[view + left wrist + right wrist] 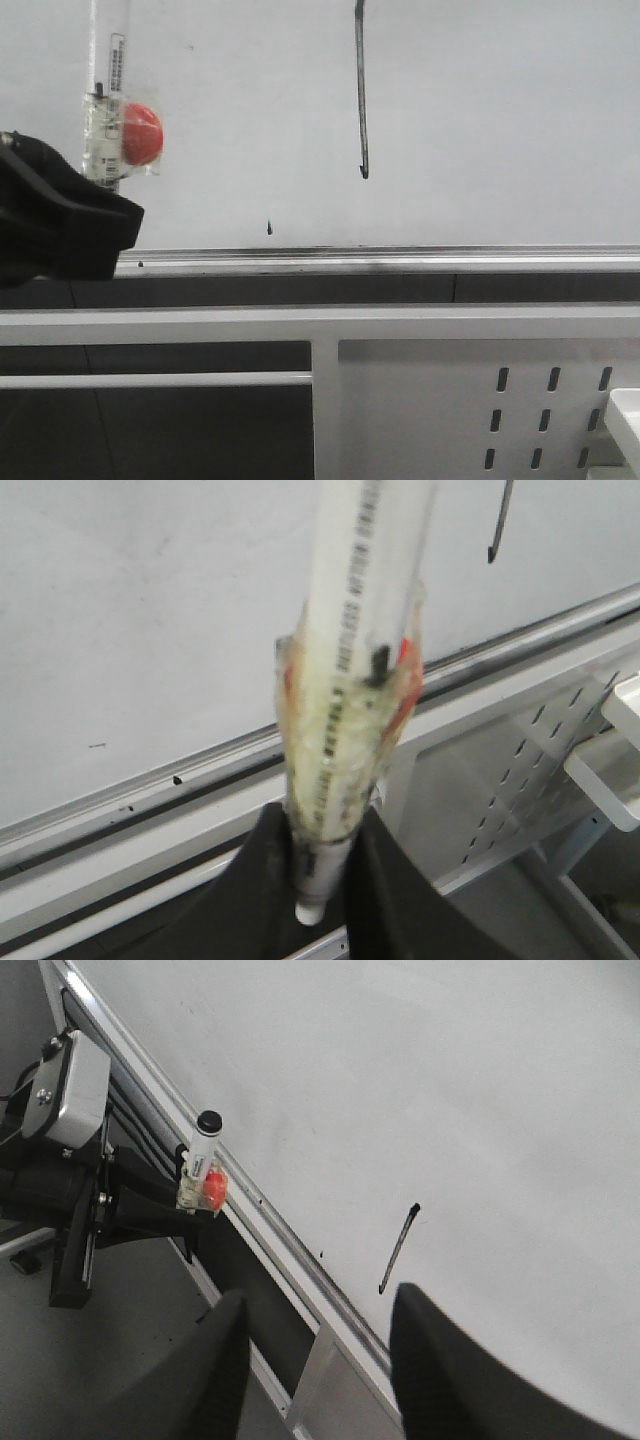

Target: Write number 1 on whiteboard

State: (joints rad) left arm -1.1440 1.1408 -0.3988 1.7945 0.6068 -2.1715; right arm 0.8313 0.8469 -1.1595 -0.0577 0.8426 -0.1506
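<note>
The whiteboard (480, 120) fills the upper front view. The number 1 (361, 90) is a long thin dark vertical stroke with a small hook at its lower end. It also shows in the left wrist view (500, 525) and the right wrist view (398, 1248). My left gripper (60, 220) is at the far left, shut on a white marker (105, 90) wrapped in clear tape with a red piece (140, 132). The marker (350, 680) stands upright between the jaws, well left of the stroke; whether its tip touches the board cannot be told. My right gripper (315, 1330) is open and empty, away from the board.
A silver rail (400, 257) runs along the board's lower edge. A short dark tick mark (270, 227) sits just above it. Below are a white frame and a white perforated metal panel (480, 410), with a white shelf corner (625, 415) at the right.
</note>
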